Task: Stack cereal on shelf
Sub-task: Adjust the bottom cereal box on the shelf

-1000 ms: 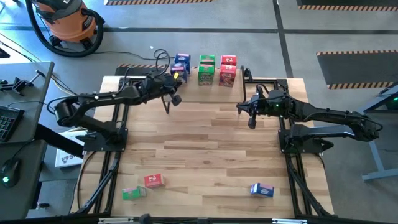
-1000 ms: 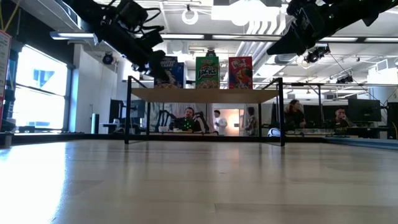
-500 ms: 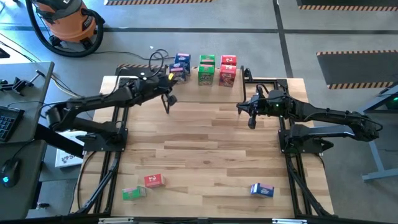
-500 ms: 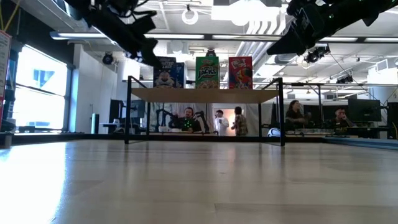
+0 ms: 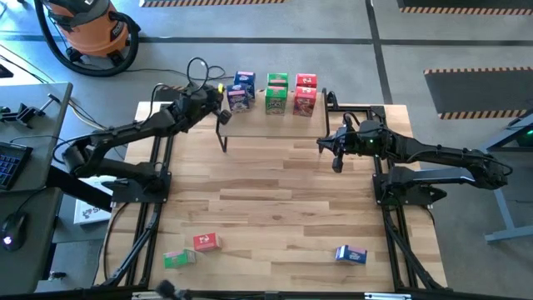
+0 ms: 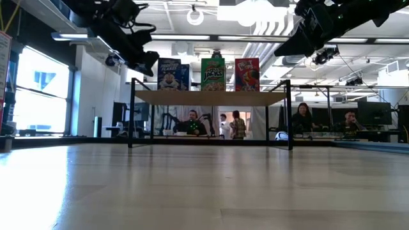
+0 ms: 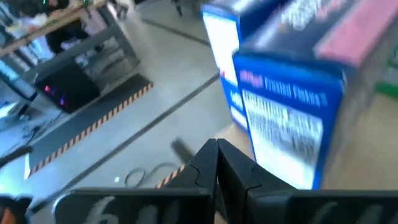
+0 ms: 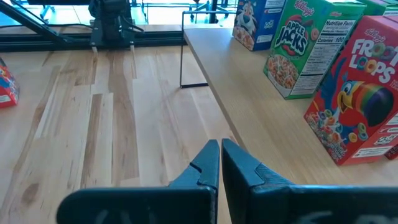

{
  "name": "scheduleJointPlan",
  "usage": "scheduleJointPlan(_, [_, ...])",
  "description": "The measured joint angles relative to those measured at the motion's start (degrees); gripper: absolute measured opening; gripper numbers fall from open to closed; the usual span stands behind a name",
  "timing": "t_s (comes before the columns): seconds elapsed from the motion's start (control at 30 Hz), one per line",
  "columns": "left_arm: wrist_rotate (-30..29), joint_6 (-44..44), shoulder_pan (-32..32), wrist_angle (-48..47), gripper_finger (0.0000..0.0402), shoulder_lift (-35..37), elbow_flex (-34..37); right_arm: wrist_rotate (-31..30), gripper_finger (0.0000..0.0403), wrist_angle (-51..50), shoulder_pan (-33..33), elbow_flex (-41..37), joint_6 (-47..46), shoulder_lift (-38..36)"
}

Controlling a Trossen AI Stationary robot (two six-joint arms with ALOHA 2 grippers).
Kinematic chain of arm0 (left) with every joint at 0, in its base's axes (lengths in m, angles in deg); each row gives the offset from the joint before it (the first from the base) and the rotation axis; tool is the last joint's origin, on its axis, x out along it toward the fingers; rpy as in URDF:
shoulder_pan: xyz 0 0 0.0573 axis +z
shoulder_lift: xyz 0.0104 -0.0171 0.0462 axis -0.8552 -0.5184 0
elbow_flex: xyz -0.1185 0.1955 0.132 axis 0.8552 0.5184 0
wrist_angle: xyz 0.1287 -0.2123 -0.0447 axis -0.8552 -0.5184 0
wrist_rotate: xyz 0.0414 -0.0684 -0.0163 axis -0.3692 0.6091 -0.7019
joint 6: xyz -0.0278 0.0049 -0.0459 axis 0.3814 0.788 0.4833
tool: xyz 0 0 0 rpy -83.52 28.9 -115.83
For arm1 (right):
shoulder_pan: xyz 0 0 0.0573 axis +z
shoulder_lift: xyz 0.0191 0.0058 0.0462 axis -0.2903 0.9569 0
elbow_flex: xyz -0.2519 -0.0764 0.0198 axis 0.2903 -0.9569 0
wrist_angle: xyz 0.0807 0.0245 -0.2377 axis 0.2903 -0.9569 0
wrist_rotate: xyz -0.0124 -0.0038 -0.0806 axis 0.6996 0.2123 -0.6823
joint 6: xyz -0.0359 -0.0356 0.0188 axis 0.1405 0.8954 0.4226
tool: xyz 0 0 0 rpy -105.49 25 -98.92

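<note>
Left gripper (image 5: 223, 116) has moved in toward the blue cereal boxes (image 5: 242, 88) at the shelf's left end; right arm unchanged. Its jaws are pressed together, empty, with the blue boxes just ahead of the fingertips. Right gripper (image 5: 336, 161) hangs with jaws pressed together, holding nothing; the shelf (image 8: 249, 130) lies just ahead of its tips, carrying green boxes (image 5: 276, 92) and red boxes (image 5: 305, 94). Well away from both grippers, a green box (image 5: 176, 259), a red box (image 5: 206, 242) and a blue box (image 5: 351, 255) lie on the table's (image 5: 275, 200) near edge.

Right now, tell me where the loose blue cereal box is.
In the high view, the blue cereal box lies on the table's near right corner, far from the shelf.
</note>
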Motion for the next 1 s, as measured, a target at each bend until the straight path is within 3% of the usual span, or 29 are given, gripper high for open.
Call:
scheduleJointPlan(0.2, [6.1, -2.0, 1.5, 6.0, 0.0, -3.7, 0.0, 0.0, 0.0, 0.0, 0.0, 0.0, -1.1, 0.0])
scheduleJointPlan(0.73, [11.0, -3.5, 3.3, 11.2, 0.0, -6.4, 0.0, 0.0, 0.0, 0.0, 0.0, 0.0, -1.1, 0.0])
scheduleJointPlan(1.0, [11.3, -3.9, 3.3, 9.3, 0.0, -4.7, 0.0, 0.0, 0.0, 0.0, 0.0, 0.0, -1.1, 0.0])
